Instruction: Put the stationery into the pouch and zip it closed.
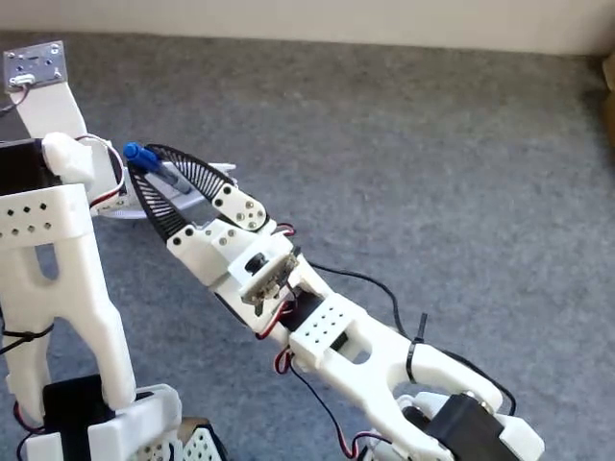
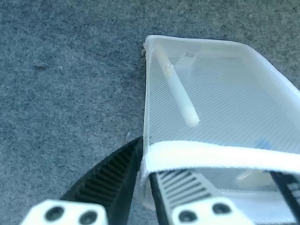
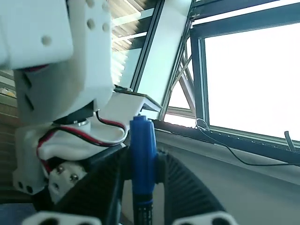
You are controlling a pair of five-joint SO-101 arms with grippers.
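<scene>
Blue marker pen [image 3: 142,140] poised by white mesh zip pouch [image 2: 211,93]
Right claw [image 3: 143,171] is clamped on the blue marker pen, seemingly ready to drop it in; left claw [image 2: 147,161] pinches the pouch rim, apparently to keep the mouth open on the grey carpet [image 2: 61,70]; slim white pen [image 2: 176,86] already inside, zip still undone

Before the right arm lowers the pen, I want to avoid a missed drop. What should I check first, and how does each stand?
1. Right gripper shut on the blue pen: ok.
2. Left gripper clamped on the pouch: ok, it pinches the white edge band.
3. Pouch mouth open wide enough: ok.
4. Blue pen lined up over the mouth: cannot tell; in the high view it sits close by the pouch.
5. White pen already inside the pouch: ok.
</scene>
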